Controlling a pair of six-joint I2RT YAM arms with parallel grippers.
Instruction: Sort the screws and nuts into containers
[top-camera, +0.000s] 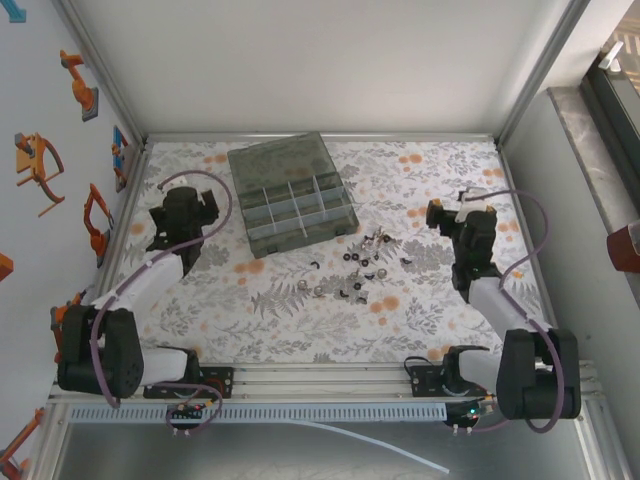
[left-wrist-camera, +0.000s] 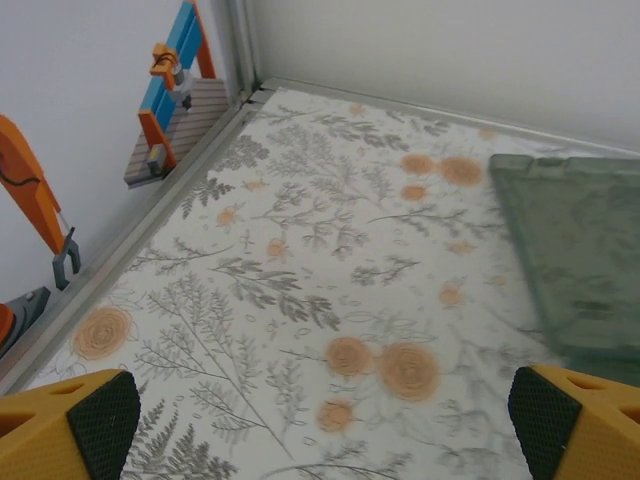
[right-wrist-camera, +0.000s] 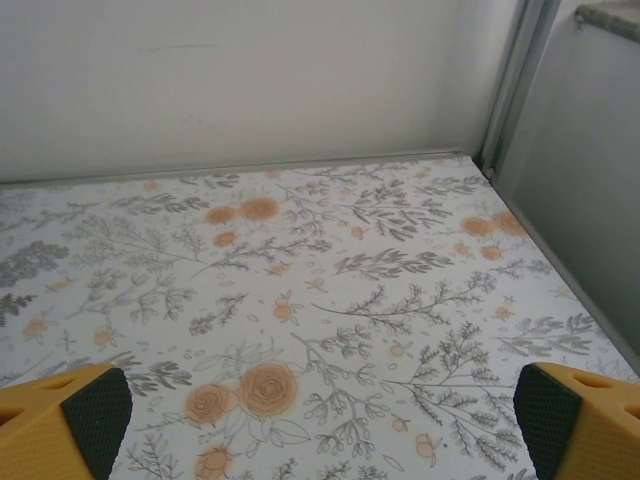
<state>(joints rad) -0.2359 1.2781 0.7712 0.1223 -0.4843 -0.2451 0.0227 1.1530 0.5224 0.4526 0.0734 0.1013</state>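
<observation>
Left gripper (top-camera: 183, 212) and right gripper (top-camera: 452, 213) both hang with jaws wide, holding nothing. Loose screws (top-camera: 372, 241) and nuts (top-camera: 347, 292) lie scattered on the table (top-camera: 260, 312), left of the right gripper. The containers (top-camera: 296, 211) sit just right of the left gripper.

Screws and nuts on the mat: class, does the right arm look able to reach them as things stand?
Probably yes: the screws and nuts lie loose on the mat beside the open right tool, nothing standing between them.

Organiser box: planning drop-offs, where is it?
Top view: the organiser box lies open at far centre-left, between the left gripper and the scattered screws and nuts.
</observation>
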